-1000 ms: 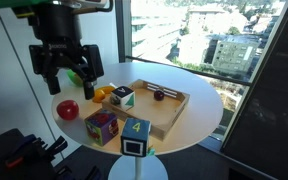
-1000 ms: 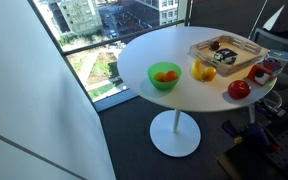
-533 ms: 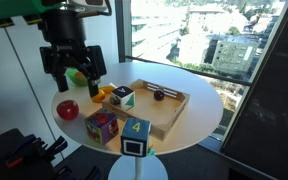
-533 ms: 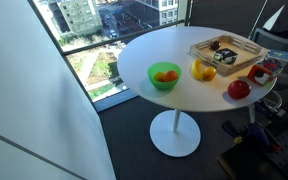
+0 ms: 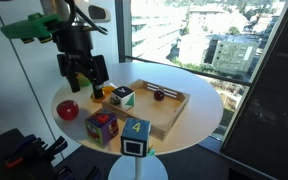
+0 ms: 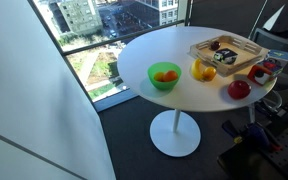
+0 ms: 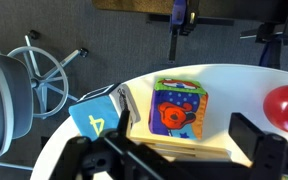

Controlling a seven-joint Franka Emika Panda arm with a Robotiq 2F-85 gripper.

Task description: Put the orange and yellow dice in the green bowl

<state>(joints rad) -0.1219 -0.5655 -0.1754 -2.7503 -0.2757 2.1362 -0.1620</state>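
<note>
The orange and yellow dice (image 5: 102, 126) is a large multicoloured cube standing at the table's near edge, next to the wooden tray. In the wrist view the dice (image 7: 179, 107) shows a spotted blue face with an orange figure, straight ahead between my fingers. The green bowl (image 6: 164, 76) sits apart on the round table with something orange inside it. My gripper (image 5: 84, 82) hangs open and empty above the table's left part, away from the bowl and well above the dice. In the wrist view the gripper (image 7: 174, 160) frames the dice from a distance.
A blue-and-yellow cube marked "4" (image 5: 135, 128) stands beside the dice. A red apple (image 5: 68, 108) lies near the table edge. The wooden tray (image 5: 168, 108) holds a white, green and black cube (image 5: 122, 97). A yellow fruit (image 6: 203, 70) lies beside the tray. An office chair (image 7: 14, 90) stands by the table.
The arm has shifted to the right and further over the table in the exterior view. The jaws stay open. Nothing on the table has moved.
</note>
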